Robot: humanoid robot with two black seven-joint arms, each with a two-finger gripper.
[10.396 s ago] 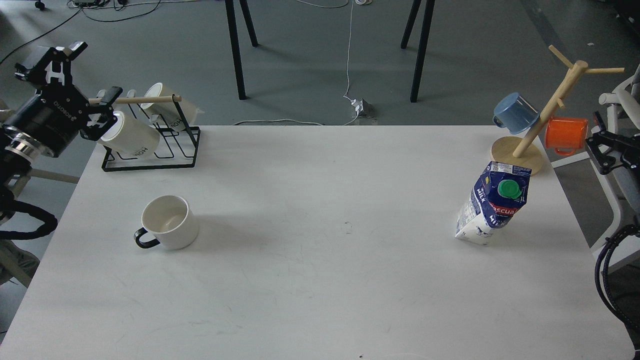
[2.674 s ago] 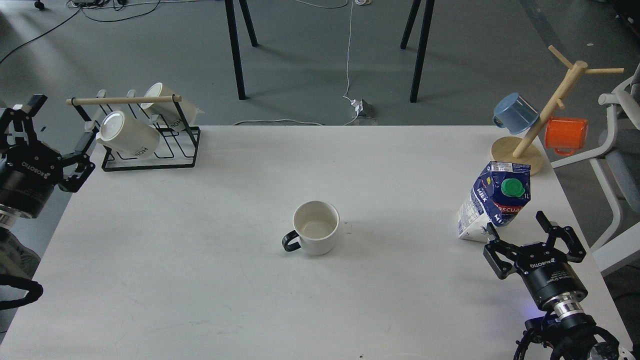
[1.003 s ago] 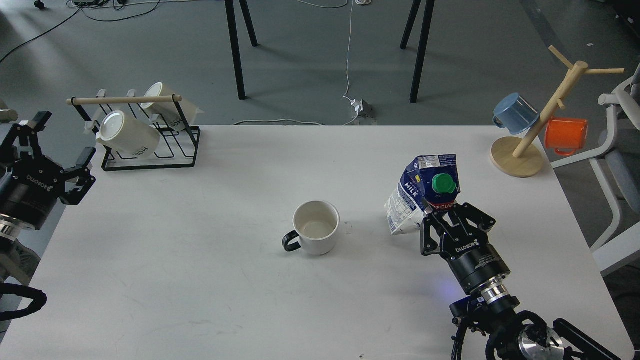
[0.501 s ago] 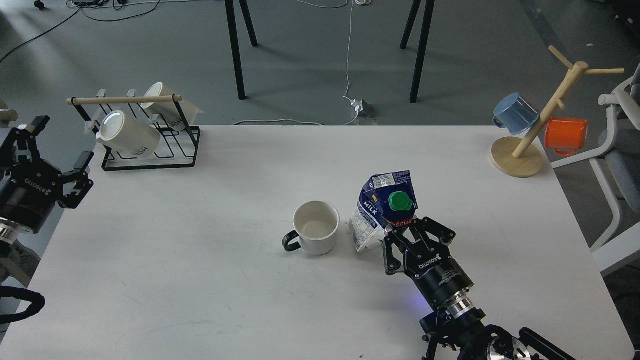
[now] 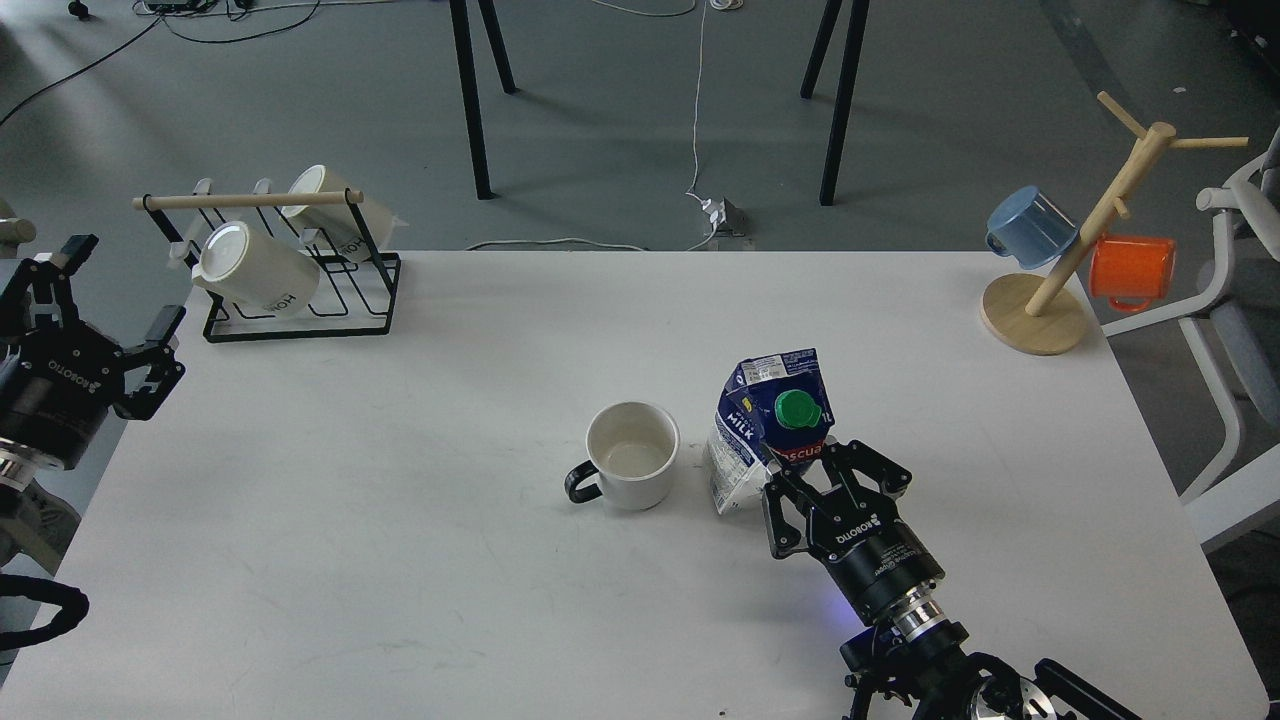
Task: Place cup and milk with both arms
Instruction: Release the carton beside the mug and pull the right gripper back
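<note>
The cup (image 5: 632, 455), a squat white mug with a black loop handle pointing left, stands at the table's middle. The milk (image 5: 765, 420), a blue-and-white carton with a green cap, stands slightly tilted just right of the cup, with a small gap between them. My right gripper (image 5: 826, 464) comes in from the lower right and is shut on the carton's lower part. My left gripper (image 5: 120, 285) is open and empty, beyond the table's left edge and far from the cup.
A black wire rack (image 5: 300, 300) with two cream mugs stands at the back left. A wooden mug tree (image 5: 1035, 315) with a blue mug (image 5: 1030, 225) and an orange mug (image 5: 1132, 270) stands at the back right. A white chair (image 5: 1235, 400) is beside the table's right edge.
</note>
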